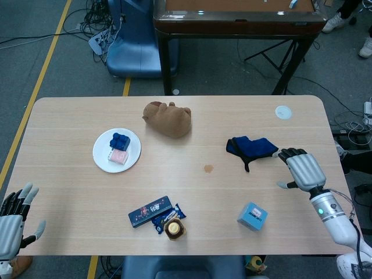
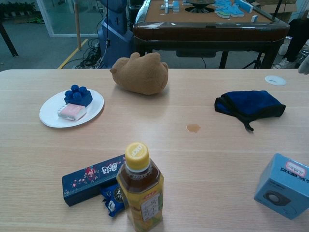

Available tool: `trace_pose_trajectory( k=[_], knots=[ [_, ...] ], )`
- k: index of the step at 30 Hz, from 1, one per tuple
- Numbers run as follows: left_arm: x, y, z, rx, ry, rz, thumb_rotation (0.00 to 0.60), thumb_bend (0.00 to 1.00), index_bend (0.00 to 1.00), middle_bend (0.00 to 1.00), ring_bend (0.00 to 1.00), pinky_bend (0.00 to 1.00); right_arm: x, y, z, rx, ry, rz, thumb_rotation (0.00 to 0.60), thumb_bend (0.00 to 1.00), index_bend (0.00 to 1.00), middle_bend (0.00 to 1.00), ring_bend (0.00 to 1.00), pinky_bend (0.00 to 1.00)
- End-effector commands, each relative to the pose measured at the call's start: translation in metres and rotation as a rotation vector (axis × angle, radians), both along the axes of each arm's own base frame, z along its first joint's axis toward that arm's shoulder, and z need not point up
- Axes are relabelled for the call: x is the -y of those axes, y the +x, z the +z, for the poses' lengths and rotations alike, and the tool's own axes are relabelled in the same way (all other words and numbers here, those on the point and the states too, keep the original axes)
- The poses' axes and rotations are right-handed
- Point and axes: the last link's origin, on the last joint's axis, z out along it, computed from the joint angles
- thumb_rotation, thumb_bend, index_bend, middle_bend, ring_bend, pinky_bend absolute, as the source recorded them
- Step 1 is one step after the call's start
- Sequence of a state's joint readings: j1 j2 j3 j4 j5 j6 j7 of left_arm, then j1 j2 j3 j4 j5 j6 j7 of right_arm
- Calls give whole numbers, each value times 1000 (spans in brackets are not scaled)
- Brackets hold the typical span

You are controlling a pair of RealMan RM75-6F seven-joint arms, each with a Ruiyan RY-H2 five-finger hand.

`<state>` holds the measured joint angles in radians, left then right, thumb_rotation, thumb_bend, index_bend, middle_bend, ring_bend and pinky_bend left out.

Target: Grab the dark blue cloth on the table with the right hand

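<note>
The dark blue cloth (image 1: 251, 148) with black trim lies crumpled on the right half of the table (image 1: 75, 192); the chest view shows the cloth (image 2: 250, 104) untouched. My right hand (image 1: 300, 168) hovers just right of it, fingers spread and pointing toward the cloth, a small gap from its right edge, holding nothing. My left hand (image 1: 13, 218) hangs off the table's front left corner with fingers apart and empty. In the chest view neither hand shows clearly.
A light blue box (image 1: 252, 216) stands in front of the cloth, near my right forearm. A tea bottle (image 1: 174, 228), a dark snack box (image 1: 150, 211), a white plate (image 1: 102, 157) with blocks, a brown plush (image 1: 168, 118) and a white disc (image 1: 283, 112) also sit here.
</note>
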<state>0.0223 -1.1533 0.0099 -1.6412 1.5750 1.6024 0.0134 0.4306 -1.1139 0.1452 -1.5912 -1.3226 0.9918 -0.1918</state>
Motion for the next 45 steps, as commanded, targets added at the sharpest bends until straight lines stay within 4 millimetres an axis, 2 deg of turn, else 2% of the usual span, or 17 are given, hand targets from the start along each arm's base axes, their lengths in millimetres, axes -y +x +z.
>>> trace_pose_trajectory(
  k=[1,4,9,12,22,27,30,34,36,43,45],
  knots=[
    [2,0,1,0,4,1,600,329,75,0,0,18,30,8,-18,-27,25,-19,600,82,288,272,237,280],
    [3,0,2,-2,7,2,600,328,76,0,0,18,45,8,-30,-58,45,-40,600,82,261,253,210,280],
    [5,-1,3,-4,12,7,600,328,76,0,0,18,65,10,-47,-85,79,-101,600,82,112,170,133,275],
    [5,-1,3,-7,13,10,600,328,76,0,0,18,77,12,-56,-88,93,-130,600,82,69,137,104,259],
    [4,1,-2,-12,-5,7,600,328,76,0,0,18,109,15,-83,-111,179,-232,600,82,0,69,59,193],
    [5,0,-1,-15,-2,17,600,328,76,0,0,19,115,10,-94,-149,237,-287,600,82,0,68,58,193],
    [6,-2,0,-16,0,23,600,329,76,0,0,18,113,10,-99,-150,272,-307,600,82,0,82,70,193],
    [6,-3,1,-17,3,28,600,329,76,0,0,18,101,17,-100,-113,305,-279,600,82,0,149,184,203],
    [5,-4,1,-19,4,26,600,328,76,0,0,18,89,20,-96,-90,322,-249,600,82,0,190,232,226],
    [3,-3,-1,-14,-4,16,600,329,76,0,0,18,39,19,-72,-50,374,-173,600,82,0,238,291,291],
    [3,-2,-2,-14,-6,16,600,329,76,0,0,18,32,18,-63,-35,364,-161,600,82,0,249,305,311]
  ],
)
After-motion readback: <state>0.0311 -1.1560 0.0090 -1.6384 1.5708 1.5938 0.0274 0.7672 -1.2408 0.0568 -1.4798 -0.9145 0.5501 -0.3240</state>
